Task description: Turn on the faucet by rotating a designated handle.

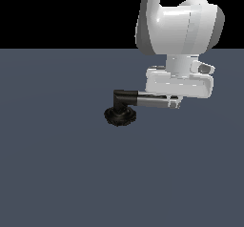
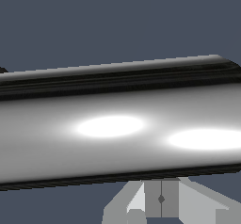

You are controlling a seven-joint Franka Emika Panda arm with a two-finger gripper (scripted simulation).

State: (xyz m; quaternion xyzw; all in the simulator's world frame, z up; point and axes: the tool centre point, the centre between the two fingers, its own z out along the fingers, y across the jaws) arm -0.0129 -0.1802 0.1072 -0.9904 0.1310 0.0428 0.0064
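Gripper (image 1: pixel 172 103) sits low over handle (image 1: pixel 155 99), which sticks out at 3 o'clock from faucet (image 1: pixel 121 112), placed to push it round; finger spread unclear.

You have the faucet (image 1: pixel 125 108) standing upright on the grey floor: a round, ribbed black base with a short black elbow post. Its handle (image 1: pixel 151 100), a shiny chrome bar, lies level, pointing toward the exterior view's right. Up close, the handle (image 2: pixel 120 124) gleams with two bright highlights.

glossy chrome handle (image 2: pixel 117 124), matt black ribbed faucet (image 1: pixel 120 115) base
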